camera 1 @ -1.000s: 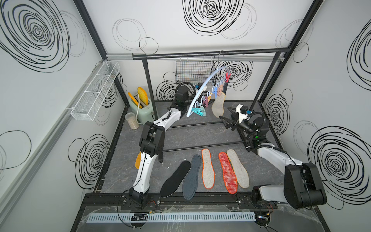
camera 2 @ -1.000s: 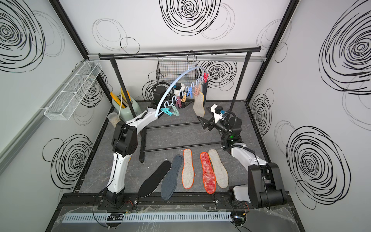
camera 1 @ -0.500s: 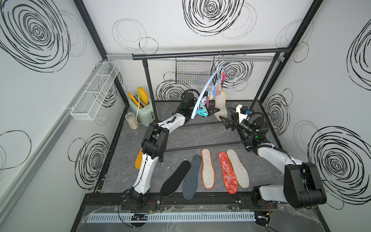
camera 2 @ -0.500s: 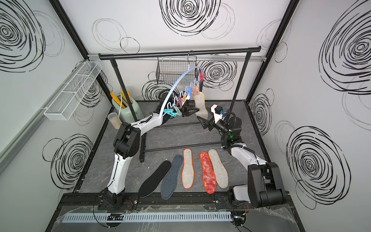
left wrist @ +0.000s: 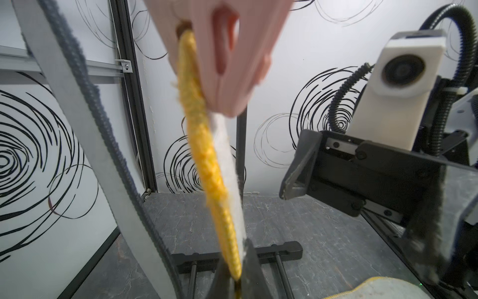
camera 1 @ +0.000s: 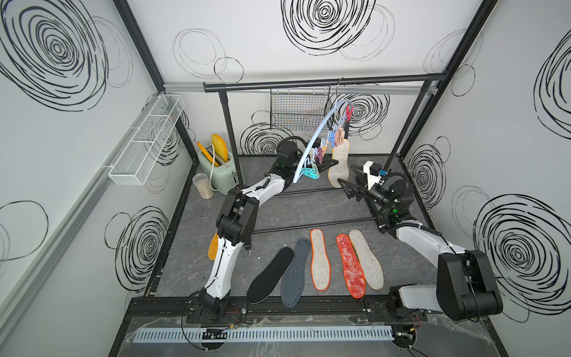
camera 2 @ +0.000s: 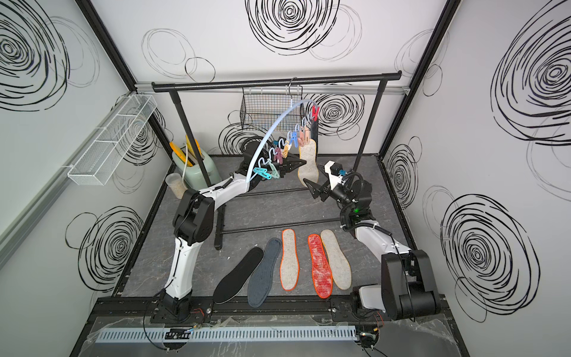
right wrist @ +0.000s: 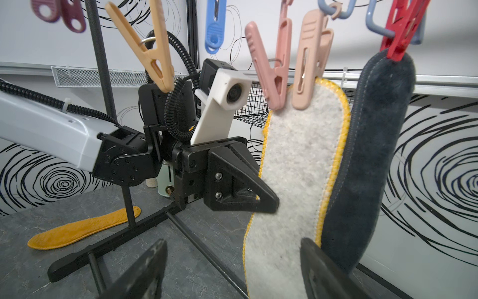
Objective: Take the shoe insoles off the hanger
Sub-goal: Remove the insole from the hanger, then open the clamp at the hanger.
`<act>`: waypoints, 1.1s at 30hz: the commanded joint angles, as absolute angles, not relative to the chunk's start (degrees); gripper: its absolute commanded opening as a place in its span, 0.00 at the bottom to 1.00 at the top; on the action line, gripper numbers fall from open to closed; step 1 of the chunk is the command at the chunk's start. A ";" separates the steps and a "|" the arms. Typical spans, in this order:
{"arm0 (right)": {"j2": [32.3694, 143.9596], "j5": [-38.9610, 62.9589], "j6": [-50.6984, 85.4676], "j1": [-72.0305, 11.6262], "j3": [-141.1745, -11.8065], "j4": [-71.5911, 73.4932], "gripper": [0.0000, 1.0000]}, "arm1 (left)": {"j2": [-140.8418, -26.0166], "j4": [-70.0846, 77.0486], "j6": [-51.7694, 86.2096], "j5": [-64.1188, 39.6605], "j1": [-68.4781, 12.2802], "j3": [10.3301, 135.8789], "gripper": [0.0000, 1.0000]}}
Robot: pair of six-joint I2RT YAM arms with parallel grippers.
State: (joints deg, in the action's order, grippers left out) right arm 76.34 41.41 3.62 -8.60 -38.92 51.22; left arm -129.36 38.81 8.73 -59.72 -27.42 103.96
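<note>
**Fig. View from above, with wrist-camera detail.** The pale blue hanger (camera 1: 321, 129) hangs tilted from the black garment rail (camera 1: 309, 82) at the far centre. Two insoles hang from it. The yellow-edged felt insole (right wrist: 292, 168) is held by a pink peg (right wrist: 305, 64). A dark grey-blue insole (right wrist: 362, 168) hangs on a red peg (right wrist: 398, 31) just beside it, and their edges overlap.

I have the left gripper (right wrist: 269, 204) clamped on the side edge of the yellow-edged felt insole, about halfway down its length. The right gripper (camera 1: 347, 188) sits at that insole's lower end with its fingers well apart. I cannot tell whether either finger touches the insole.

Five insoles lie in a row on the grey floor (camera 1: 278, 213), near the front edge. From left to right they are:
- a black insole (camera 1: 270, 275)
- a grey-blue insole (camera 1: 296, 272)
- a white orange-edged insole (camera 1: 319, 259)
- a mottled red insole (camera 1: 350, 269)
- a beige insole (camera 1: 366, 259)

An orange-yellow insole (right wrist: 85, 229) lies further left, partly hidden behind the left arm in both top views.
</note>
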 commanded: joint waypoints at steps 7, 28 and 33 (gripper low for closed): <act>72.25 43.54 1.87 -7.58 -46.54 44.25 0.81 | -121.58 39.63 6.28 -62.02 -24.97 98.02 0.00; 97.99 64.99 7.12 -5.92 -84.14 32.65 0.69 | -123.22 21.61 -9.57 -76.46 -17.99 103.10 0.00; 101.97 67.05 6.86 -8.15 -88.29 33.69 0.69 | -123.05 21.27 -10.05 -76.99 -16.98 103.10 0.00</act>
